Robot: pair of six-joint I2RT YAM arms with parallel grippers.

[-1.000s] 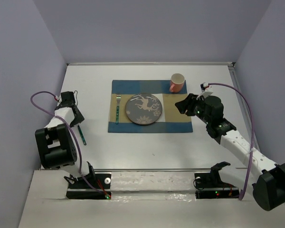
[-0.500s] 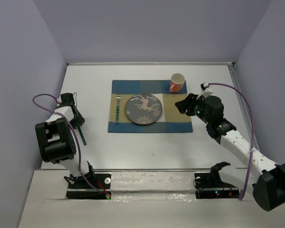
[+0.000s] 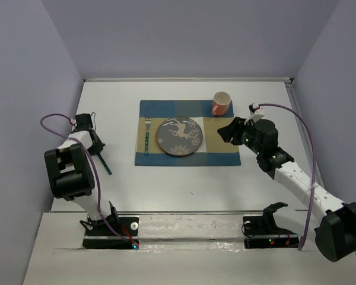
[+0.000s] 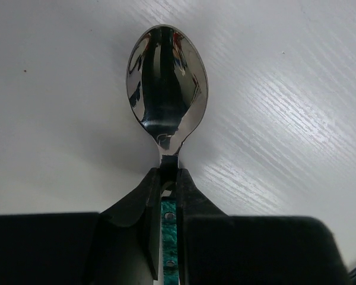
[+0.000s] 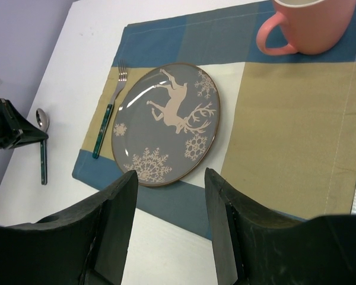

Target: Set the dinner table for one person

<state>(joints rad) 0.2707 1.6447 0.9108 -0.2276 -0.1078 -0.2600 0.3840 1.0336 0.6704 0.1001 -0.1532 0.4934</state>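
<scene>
My left gripper [image 3: 92,144] is at the left side of the white dinner table [image 3: 255,184], shut on the neck of a green-handled spoon [image 3: 104,161]. In the left wrist view the spoon's bowl [image 4: 166,89] sticks out past my shut left gripper [image 4: 168,176], low over the tabletop. The spoon also shows in the right wrist view [image 5: 43,160]. My right gripper [image 3: 226,132] is open and empty above the right part of the checked placemat [image 3: 222,153], and its open jaws [image 5: 171,178] frame the placemat's near edge.
On the placemat sit a grey deer plate [image 3: 179,136], a green-handled fork [image 3: 147,138] to its left and a pink mug [image 3: 221,103] at the far right corner. A metal rail [image 3: 291,89] runs along the table's right edge.
My left arm has shifted slightly, and the free end of the spoon's handle has swung a little to the right. The right arm has barely moved.
</scene>
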